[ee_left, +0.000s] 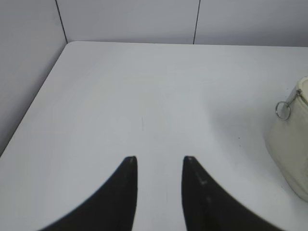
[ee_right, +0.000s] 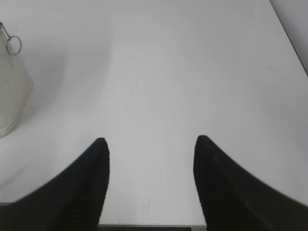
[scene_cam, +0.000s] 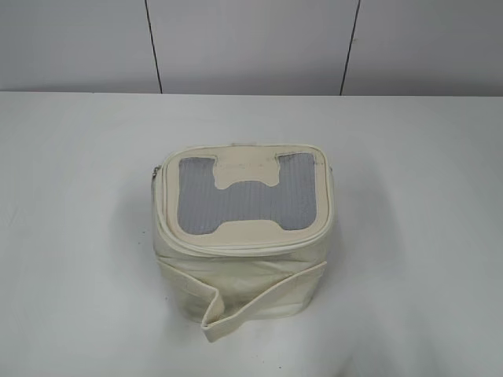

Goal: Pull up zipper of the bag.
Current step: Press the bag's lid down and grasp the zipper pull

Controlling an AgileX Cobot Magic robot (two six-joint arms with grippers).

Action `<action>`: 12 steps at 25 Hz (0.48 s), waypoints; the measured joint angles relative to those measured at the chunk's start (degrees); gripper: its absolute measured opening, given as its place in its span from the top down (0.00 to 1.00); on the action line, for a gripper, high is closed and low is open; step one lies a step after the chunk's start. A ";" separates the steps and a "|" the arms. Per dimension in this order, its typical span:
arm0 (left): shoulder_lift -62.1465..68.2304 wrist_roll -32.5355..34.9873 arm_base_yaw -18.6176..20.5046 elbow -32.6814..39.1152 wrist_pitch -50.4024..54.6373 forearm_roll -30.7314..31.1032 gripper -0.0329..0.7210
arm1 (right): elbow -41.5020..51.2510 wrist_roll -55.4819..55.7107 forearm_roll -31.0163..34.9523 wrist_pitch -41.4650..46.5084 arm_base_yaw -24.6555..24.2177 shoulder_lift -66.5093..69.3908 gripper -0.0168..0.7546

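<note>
- The bag sits upright near the middle of the white table in the exterior view. Cream fabric, boxy shape, and the lid faces up with its grey mesh window and two cream tabs poking into the mesh from front and back.
- A loose strap hangs down the front of the bag and folds over near the bottom left, resting on the table.
- The zipper runs as a thin line around the lid edge. A small silver slider shows at the bag's left top corner; can't make out much detail from that angle.
- Neither arm shows up in the exterior view.
- Left wrist view: the left gripper hovers over bare table with its dark fingers apart, nothing between them. The bag is off at the right edge, well apart from the fingertips, and a round metal ring pull dangles off its corner.
- Right wrist view: the right gripper is spread wide, also empty, above the table. The bag peeks in at the left edge with another ring pull hanging near its top.
</note>
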 joint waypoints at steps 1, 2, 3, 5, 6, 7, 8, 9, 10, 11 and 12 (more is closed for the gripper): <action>0.00 0.00 0.00 0.00 0.00 0.00 0.63 | 0.00 0.00 0.00 0.00 0.00 0.00 0.40; 0.00 0.00 0.00 0.00 0.00 0.00 0.63 | 0.00 0.00 0.00 0.00 0.00 0.00 0.40; 0.00 0.00 0.00 0.00 0.00 0.00 0.63 | 0.00 0.00 0.00 0.00 0.00 0.00 0.40; 0.00 0.00 0.00 0.00 0.00 0.00 0.63 | 0.00 0.00 0.00 0.00 0.00 0.00 0.40; 0.00 0.00 0.00 0.00 0.00 0.00 0.63 | 0.00 0.00 0.00 0.00 0.00 0.00 0.40; 0.00 0.00 0.00 0.00 0.00 0.00 0.63 | 0.00 0.00 0.00 0.00 0.00 0.00 0.40; 0.00 0.00 0.00 0.00 0.00 0.00 0.63 | 0.00 0.00 0.00 0.00 0.00 0.00 0.40; 0.00 0.00 0.00 0.00 0.00 0.00 0.63 | 0.00 0.00 0.00 0.00 0.00 0.00 0.40; 0.00 0.00 0.00 0.00 0.00 0.00 0.63 | 0.00 0.00 0.00 0.00 0.00 0.00 0.40; 0.00 0.00 0.00 0.00 0.00 0.00 0.63 | 0.00 0.00 0.00 0.00 0.00 0.00 0.40; 0.00 0.00 0.00 0.00 0.00 0.00 0.63 | 0.00 0.00 0.00 0.00 0.00 0.00 0.40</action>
